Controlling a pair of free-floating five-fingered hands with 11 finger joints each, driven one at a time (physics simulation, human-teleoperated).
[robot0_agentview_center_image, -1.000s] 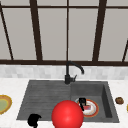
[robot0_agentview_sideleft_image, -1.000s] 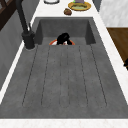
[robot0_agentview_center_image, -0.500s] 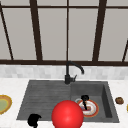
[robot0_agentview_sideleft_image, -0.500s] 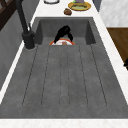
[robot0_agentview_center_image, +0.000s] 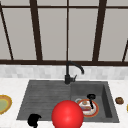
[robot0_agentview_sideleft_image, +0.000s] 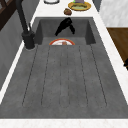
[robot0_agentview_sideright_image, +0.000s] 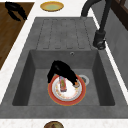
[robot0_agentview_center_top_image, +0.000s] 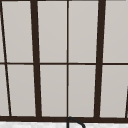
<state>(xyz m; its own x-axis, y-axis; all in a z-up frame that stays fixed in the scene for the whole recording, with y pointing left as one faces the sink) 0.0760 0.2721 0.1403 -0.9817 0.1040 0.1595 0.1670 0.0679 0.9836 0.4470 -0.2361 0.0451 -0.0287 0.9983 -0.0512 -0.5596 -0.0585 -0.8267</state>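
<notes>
Two plain matte-black, human-like hands (robot0_agentview_sideright_image: 61, 71), seemingly unmarked, without arms, cables or sleeves.

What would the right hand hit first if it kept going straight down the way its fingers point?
Most likely the plate in the sink basin. The right hand hangs over it, fingers pointing down at its rim and at the small item lying on it. Whether they already touch is unclear.

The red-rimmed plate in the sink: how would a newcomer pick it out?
Find the dark grey sink under the black faucet and look into its deep basin. The round red-rimmed plate lies flat on the basin floor beneath the right hand. The yellow-rimmed plates sit on the white counter instead.
</notes>
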